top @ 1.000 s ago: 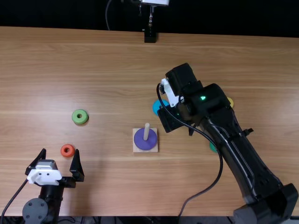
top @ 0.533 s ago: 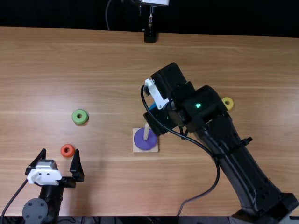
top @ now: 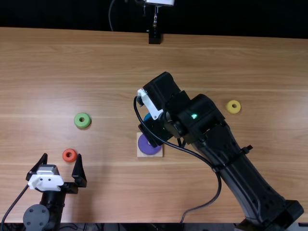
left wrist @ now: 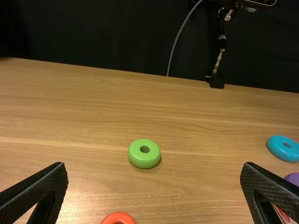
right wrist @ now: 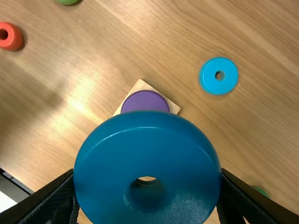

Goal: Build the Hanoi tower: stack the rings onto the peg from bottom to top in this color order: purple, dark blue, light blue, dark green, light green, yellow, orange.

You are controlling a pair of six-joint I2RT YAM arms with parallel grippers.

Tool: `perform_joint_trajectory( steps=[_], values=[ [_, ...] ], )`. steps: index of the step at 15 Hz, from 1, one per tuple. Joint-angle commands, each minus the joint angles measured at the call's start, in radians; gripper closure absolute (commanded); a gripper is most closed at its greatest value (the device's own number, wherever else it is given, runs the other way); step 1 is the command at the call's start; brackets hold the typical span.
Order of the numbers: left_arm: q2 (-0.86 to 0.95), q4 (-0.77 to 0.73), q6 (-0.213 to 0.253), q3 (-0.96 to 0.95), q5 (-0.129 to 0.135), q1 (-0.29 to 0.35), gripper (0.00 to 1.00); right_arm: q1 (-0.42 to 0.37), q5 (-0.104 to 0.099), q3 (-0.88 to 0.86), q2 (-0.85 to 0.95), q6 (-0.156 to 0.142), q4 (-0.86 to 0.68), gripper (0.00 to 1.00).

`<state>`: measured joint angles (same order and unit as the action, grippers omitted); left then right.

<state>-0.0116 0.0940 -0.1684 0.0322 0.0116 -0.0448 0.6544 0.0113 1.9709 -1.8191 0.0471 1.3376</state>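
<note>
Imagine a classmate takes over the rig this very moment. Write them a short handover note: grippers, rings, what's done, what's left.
Right gripper: closed on the dark blue ring, held near the peg base.
Left gripper: open, empty, by the orange ring.
On the table: light green ring beyond the orange one; yellow ring far over on the right; light blue ring near the base; dark green ring on the right arm's side.
Done: purple ring on the peg.
Left: dark blue, light blue, dark green, light green, yellow, orange.
</note>
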Motion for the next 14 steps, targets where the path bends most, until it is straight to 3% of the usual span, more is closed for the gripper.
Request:
perform_joint_trajectory(
  steps=[1,14],
  values=[
    [0.012,0.002,0.008,-0.032,0.016,0.006,0.00,0.010,0.007,0.025,0.029,-0.003,-0.002,1.00],
    [0.012,0.002,0.008,-0.032,0.016,0.006,0.00,0.021,0.007,-0.032,0.003,-0.007,-0.008,1.00]
  ],
)
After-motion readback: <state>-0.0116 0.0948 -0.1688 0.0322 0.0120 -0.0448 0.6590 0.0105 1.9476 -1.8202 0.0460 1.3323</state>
